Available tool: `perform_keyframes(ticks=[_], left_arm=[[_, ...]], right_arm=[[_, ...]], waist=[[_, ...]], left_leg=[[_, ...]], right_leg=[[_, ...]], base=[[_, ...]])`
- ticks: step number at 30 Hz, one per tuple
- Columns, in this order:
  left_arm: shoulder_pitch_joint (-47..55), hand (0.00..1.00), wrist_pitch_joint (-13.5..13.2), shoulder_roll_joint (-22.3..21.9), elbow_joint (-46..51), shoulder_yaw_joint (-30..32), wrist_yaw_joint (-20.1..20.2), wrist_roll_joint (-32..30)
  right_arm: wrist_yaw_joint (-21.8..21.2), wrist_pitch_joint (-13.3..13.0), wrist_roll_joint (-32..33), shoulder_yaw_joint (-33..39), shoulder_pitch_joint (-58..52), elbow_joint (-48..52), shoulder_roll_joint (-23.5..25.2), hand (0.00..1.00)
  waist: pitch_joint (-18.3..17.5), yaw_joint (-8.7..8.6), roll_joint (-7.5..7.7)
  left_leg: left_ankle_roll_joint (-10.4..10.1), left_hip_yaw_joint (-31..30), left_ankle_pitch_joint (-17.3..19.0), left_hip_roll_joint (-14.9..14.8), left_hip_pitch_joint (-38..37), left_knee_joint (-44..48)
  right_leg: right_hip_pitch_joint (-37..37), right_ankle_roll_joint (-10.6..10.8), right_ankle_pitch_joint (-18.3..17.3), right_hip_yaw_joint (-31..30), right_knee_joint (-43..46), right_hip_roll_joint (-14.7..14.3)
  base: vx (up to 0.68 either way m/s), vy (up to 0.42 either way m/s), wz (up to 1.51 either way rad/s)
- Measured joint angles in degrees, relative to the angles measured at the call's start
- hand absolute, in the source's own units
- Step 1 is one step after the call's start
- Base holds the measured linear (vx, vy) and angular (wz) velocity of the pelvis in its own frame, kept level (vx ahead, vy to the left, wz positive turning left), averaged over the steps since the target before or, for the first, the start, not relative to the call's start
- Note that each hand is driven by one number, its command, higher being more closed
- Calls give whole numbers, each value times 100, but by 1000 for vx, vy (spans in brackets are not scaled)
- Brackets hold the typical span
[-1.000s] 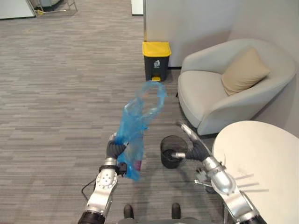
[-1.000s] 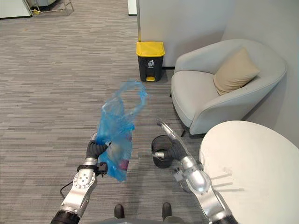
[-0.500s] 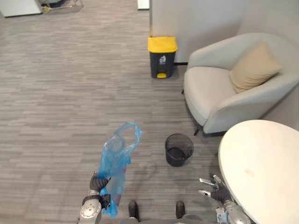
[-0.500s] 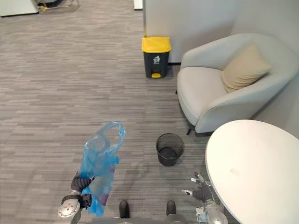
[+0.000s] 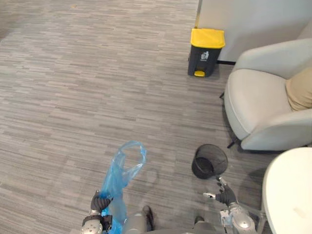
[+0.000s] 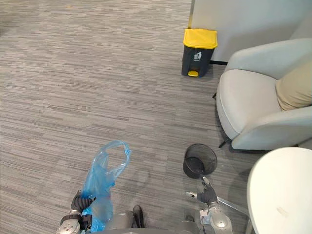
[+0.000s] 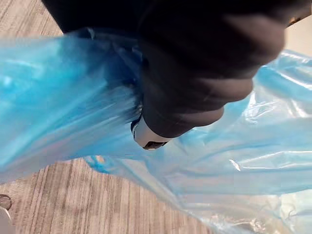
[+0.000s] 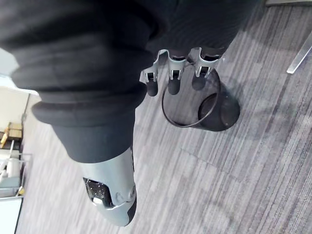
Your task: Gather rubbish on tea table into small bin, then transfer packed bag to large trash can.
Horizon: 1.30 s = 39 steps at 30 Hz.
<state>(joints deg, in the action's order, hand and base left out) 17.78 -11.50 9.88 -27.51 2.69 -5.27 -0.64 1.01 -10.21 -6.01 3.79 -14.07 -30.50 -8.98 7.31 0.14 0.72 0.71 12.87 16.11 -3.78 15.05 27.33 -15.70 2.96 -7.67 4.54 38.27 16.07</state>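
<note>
A: Grey carpet [image 5: 73, 73] underfoot. Landmark: small mesh bin [image 5: 209, 161], upright.
B: Blue bag [image 5: 120, 178]?
A: Well left of the bin, a loose handle loop sticking out. Left hand [image 5: 100, 201] has its fingers curled round the bunched plastic.
B: Right hand [image 5: 223, 196]?
A: Just nearer the robot than the bin, fingers [image 8: 170, 83] loose, holding nothing.
B: Big trash can [image 5: 205, 51]?
A: Yellow lid, well beyond the bin. Armchair [image 5: 258, 107] to the bin's right.

The blue bag [image 5: 113, 187] is noted as thin, translucent, crinkled glossy plastic. The small bin [image 5: 201, 170] is recorded as black wire mesh. The armchair [image 5: 258, 102] is covered in matt pale cloth, the floor [image 5: 97, 73] in grey ribbed carpet.
</note>
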Motion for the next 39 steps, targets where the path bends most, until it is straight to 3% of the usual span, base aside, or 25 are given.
perform_keyframes(ticks=[1,4,6,8,10,12,14,15,17,20,22,23,24,25,26,28,29,30,31,32,33,35,37,38,39], left_arm=[[-90,100,1,113,16,-110,-1,0],[-337,100,2,228,66,-153,-11,4],[-622,100,-1,197,57,-312,-2,6],[-768,100,-9,198,51,-298,-12,8],[-764,100,-17,90,59,-307,-13,7],[-715,100,-11,-216,119,-216,-10,10],[-523,100,-4,-411,260,-152,-6,19],[-377,100,-4,-440,387,-166,-1,27],[-370,100,-12,-458,619,-163,1,43],[-384,100,-21,-515,800,-131,9,83],[-361,100,-17,-552,805,-131,7,101],[-289,100,-24,-659,874,-196,-1,101],[-220,100,-44,-721,897,-218,-11,99],[-279,100,5,-697,793,-213,-16,99],[-345,100,47,-622,762,-233,-13,98],[-320,100,46,-549,929,-306,-12,99],[-304,100,46,-489,1004,-343,-11,99],[-383,100,49,-425,1010,-494,-12,100],[-418,100,55,-376,1010,-516,-21,99],[-459,100,57,-357,1010,-518,-40,101],[-510,100,58,-343,1010,-531,-119,107],[-597,100,52,-277,996,-554,-125,115],[-816,100,14,-146,715,-492,-121,115],[-956,100,5,-141,392,-471,-123,113],[-1074,100,40,-214,14,-441,-124,108]], right_arm=[[6,12,-23,-2,-36,-3,90,0],[16,6,-19,-5,-100,54,261,0],[25,11,-14,27,-141,-19,218,0],[28,26,-16,38,-158,-29,188,0],[23,50,-14,37,-278,34,167,0],[7,53,-17,24,-232,314,147,0],[13,56,-8,-21,-238,710,87,0],[36,50,19,-24,-238,917,70,0],[66,35,132,-16,-219,1161,62,0],[152,35,137,42,-126,1227,-24,0],[178,31,138,87,-94,1233,-18,0],[192,24,129,89,-103,1221,-121,0],[199,19,115,94,-72,1150,-158,0],[217,54,102,89,25,939,-28,0],[215,85,91,85,-24,860,94,0],[209,109,84,77,-82,881,214,0],[210,123,84,80,-80,886,258,0],[212,131,81,75,-88,882,299,0],[212,136,80,66,-76,888,309,0],[212,156,79,63,-21,904,310,0],[217,158,79,62,29,904,311,0],[218,158,77,57,94,887,339,0],[249,138,76,58,243,640,288,0],[257,160,68,61,376,335,197,0],[259,190,18,68,479,-22,32,0]], waist=[[87,-112,-62],[198,-203,161],[202,-359,163],[203,-456,162],[168,-565,111],[254,-530,-232],[287,-441,-354],[306,-333,-328],[390,-165,-167],[390,107,-130],[379,199,-106],[276,291,-285],[184,333,-404],[168,333,-202],[61,266,-27],[48,239,155],[57,210,216],[79,117,229],[72,58,256],[78,57,250],[134,54,128],[155,20,75],[144,-230,92],[158,-370,72],[55,-432,-157]], left_leg=[[53,-239,77,-14,-159,-62],[82,-438,186,82,-464,-289],[18,-658,238,276,-808,-536],[-34,-777,261,421,-1164,-722],[-251,-848,375,374,-1610,-825],[-721,-478,127,-86,-1247,713],[-661,-311,-768,-596,-602,2535],[-519,-138,-640,-826,-355,3225],[-261,103,-435,-870,67,3541],[-169,294,-115,-887,932,2854],[-312,150,-214,-635,1188,1534],[-706,-320,-478,-550,1106,131],[-652,-432,-1064,-609,1104,-74],[-414,-309,-936,-493,1120,261],[-313,-85,-641,-403,1099,426],[-99,318,-343,-416,718,612],[-72,483,-179,-400,345,573],[-48,639,-6,-397,-92,397],[-49,699,39,-402,-315,275],[-81,858,98,-428,-727,-5],[-191,1055,167,-525,-1210,-415],[-300,1166,248,-569,-1732,-921],[-522,1186,187,-577,-2105,-1333],[-619,1096,133,-540,-2362,-1545],[-655,961,112,-741,-2502,-1611]], right_leg=[[-460,212,-400,-254,659,-344],[-907,183,-681,-213,445,-900],[-1137,147,-620,63,-514,-1119],[-1173,-153,-337,118,-1035,-1134],[-1011,-370,10,242,-789,-1134],[-532,-613,-390,494,-691,-1347],[95,-763,-483,386,-1021,-1614],[606,-802,-507,125,-1375,-1756],[1266,-863,-548,-274,-1873,-1737],[1902,-944,-659,-726,-2291,-1600],[2129,-694,-996,-999,-2254,-1388],[2161,-393,-1327,-1184,-2169,-1403],[2198,-233,-1569,-1326,-2109,-1449],[2218,-110,-1763,-1509,-2018,-1211],[2147,-78,-1750,-1606,-1836,-1023],[1847,355,-1492,-1740,-841,-884],[1484,980,-1059,-1714,224,-855],[882,1255,-748,-1607,1539,-835],[582,1124,-794,-1430,2033,-820],[102,818,-932,-1071,2397,-781],[-398,447,-1111,-536,2309,-793],[-993,189,-1130,124,1593,-794],[-1363,75,-679,607,-304,-820],[-1397,-209,225,697,-1082,-927],[-1333,-494,733,639,-1132,-1161]], base=[[315,172,45],[393,77,47],[393,8,74],[659,-38,79],[706,-83,72],[675,-132,17],[634,-134,-47],[624,-90,-74],[587,-20,-67],[602,124,-86],[507,264,-98],[517,334,-130],[551,380,-128],[567,348,-88],[695,362,-79],[579,241,-80],[531,183,-82],[580,142,-59],[440,60,-55],[526,6,-67],[452,-5,-80],[486,-38,-50],[611,-117,15],[687,-141,25],[725,-131,-1]])
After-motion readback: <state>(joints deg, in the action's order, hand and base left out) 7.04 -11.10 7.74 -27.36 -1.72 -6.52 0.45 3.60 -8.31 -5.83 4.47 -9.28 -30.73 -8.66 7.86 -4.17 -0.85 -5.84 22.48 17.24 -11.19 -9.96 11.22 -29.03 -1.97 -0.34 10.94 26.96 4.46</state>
